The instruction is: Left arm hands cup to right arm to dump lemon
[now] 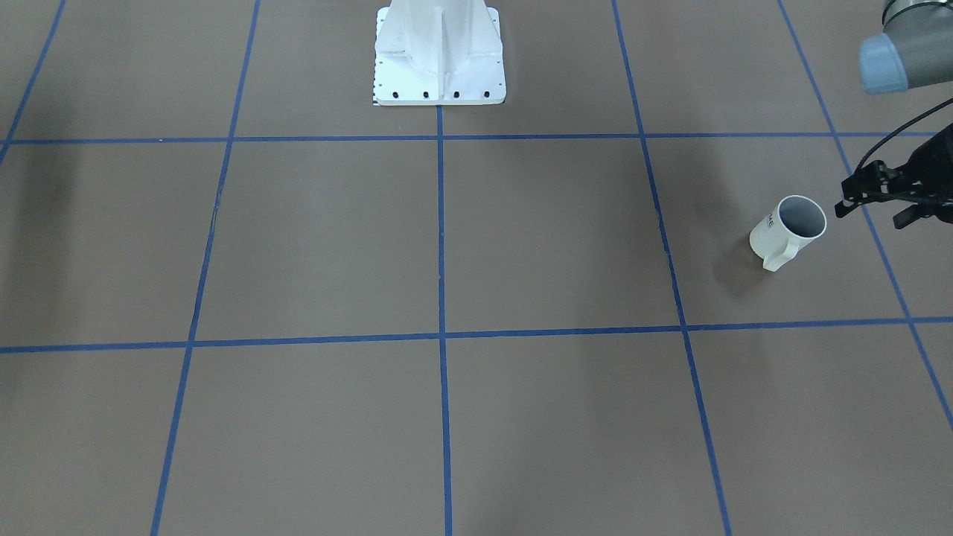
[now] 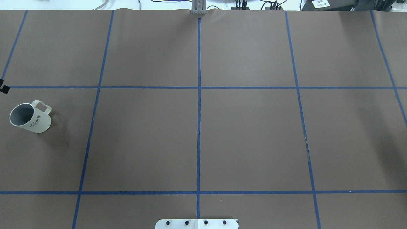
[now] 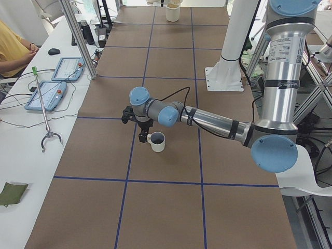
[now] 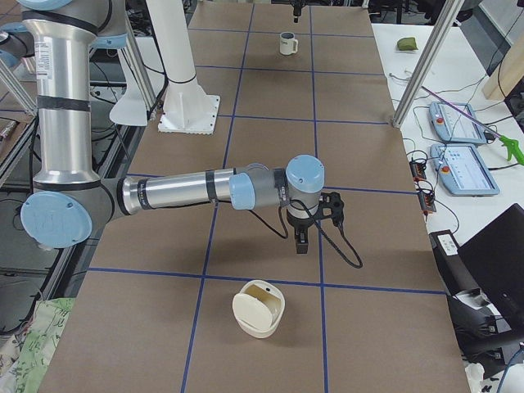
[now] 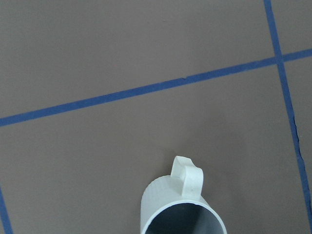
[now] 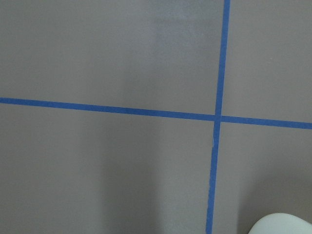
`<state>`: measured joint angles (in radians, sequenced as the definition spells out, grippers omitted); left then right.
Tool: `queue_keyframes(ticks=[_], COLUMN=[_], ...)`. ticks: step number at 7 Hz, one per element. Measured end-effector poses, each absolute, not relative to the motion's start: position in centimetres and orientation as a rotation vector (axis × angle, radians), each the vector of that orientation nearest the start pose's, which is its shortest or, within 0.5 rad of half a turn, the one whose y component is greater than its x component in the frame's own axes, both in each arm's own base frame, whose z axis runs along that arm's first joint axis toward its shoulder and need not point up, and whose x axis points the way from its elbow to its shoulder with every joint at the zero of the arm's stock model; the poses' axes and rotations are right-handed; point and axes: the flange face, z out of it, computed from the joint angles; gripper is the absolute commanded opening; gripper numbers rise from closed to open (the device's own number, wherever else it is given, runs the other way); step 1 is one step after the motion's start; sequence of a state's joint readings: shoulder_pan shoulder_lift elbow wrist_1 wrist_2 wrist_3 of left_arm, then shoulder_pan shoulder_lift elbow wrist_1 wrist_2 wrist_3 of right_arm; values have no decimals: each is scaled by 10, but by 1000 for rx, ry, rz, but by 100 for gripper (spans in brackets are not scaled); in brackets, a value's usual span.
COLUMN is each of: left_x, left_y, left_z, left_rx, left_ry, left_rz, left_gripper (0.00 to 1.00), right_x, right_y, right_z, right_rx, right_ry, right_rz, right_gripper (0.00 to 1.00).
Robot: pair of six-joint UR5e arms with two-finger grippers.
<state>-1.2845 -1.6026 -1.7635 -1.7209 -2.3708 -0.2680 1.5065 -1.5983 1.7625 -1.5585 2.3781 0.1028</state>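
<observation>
The cream-white cup (image 1: 789, 231) stands upright on the brown table at the robot's far left, handle towards the operators' side, lettering "HOME" on its side (image 2: 30, 118). Its inside looks grey. The lemon shows in no view. My left gripper (image 1: 871, 216) hangs just beside the cup's mouth, not touching it, and its jaws look open and empty. The left wrist view shows the cup's rim and handle (image 5: 185, 195) at the bottom edge. My right gripper (image 4: 300, 241) points down over bare table on the far right side. I cannot tell whether it is open or shut.
A cream rounded container (image 4: 259, 308) lies on the table near the right gripper; its edge shows in the right wrist view (image 6: 282, 225). The white robot pedestal (image 1: 439, 56) stands mid-table. A side bench with pendants (image 3: 52, 93) and a seated person (image 3: 10, 46) are on the operators' side.
</observation>
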Motion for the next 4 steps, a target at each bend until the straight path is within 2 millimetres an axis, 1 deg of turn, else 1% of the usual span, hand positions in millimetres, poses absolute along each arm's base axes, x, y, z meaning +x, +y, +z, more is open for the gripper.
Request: queue_keyframes(ticks=[1,2,3,4], left_x=[64,41,22,11], left_y=[-515,-518,-521,-522], left_z=[540,559,575,584], left_rx=[143,147,140,125], left_ry=[846,833,823,816], left_rz=[168,157,132,105], left_gripper=[100,100,100,100], right_x=[33,34,35,36], right_y=[-490,-492,-494,-494], right_z=[573,572,571,572], right_rx=[104,106,104,102], right_ry=[-809,-806,-805,-805], right_rz=[-31,-27,-25,-23], right_gripper=[100,100,100,100])
